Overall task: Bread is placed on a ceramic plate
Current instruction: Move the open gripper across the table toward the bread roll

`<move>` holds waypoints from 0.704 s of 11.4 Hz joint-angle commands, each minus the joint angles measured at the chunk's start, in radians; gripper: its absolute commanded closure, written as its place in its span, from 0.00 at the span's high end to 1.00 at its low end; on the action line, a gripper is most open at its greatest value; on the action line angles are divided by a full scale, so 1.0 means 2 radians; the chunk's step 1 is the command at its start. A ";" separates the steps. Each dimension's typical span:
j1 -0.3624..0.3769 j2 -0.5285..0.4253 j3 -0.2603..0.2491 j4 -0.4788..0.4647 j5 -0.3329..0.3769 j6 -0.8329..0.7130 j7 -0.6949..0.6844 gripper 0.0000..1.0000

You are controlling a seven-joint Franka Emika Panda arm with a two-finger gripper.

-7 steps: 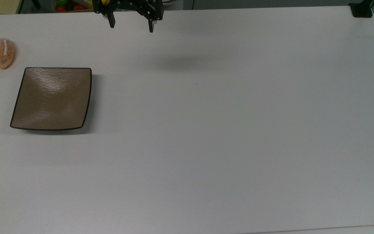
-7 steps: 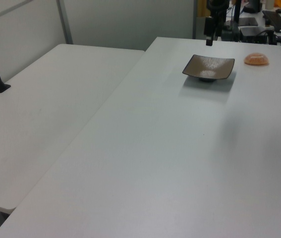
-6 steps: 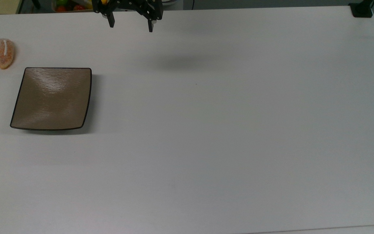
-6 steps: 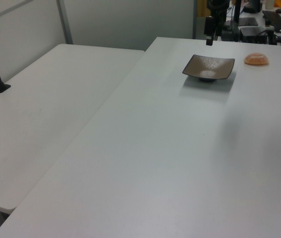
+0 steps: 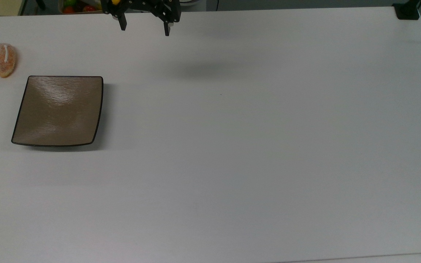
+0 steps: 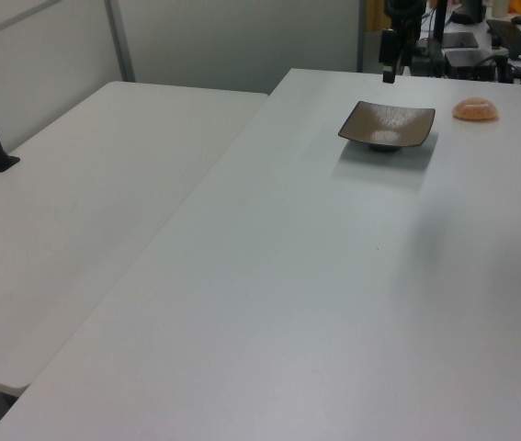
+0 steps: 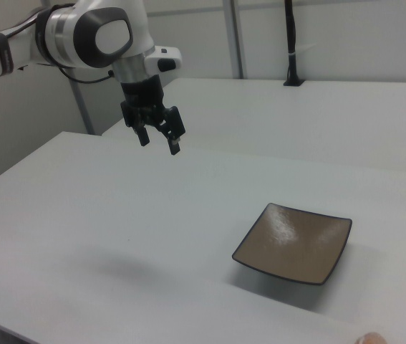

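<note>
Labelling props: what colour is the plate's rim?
Thin dark rim on the brown plate, clearest in the top view.

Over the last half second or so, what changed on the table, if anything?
The gripper, fingers open and empty, drifted slightly toward the top view's left and upper edge, high above the table. Nothing was grasped or released. The bread remains on the table beside the ceramic plate, which is bare and unmoved.

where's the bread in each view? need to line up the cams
Top view: bread at far left, just beyond the ceramic plate's upper-left corner.
Left view: upper right, right of the plate.
Right view: bottom edge, a sliver near the right corner, below-right of the plate.
Shared landmark: the ceramic plate.
</note>
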 commanded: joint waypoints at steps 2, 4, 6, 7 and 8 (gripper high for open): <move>-0.007 -0.018 -0.011 -0.009 -0.007 -0.009 -0.014 1.00; -0.008 -0.019 -0.028 -0.006 -0.007 -0.009 -0.034 1.00; -0.009 -0.023 -0.051 -0.006 -0.007 -0.008 -0.060 1.00; -0.013 -0.022 -0.063 -0.006 -0.008 -0.006 -0.078 1.00; -0.020 -0.018 -0.071 -0.007 -0.017 -0.005 -0.115 1.00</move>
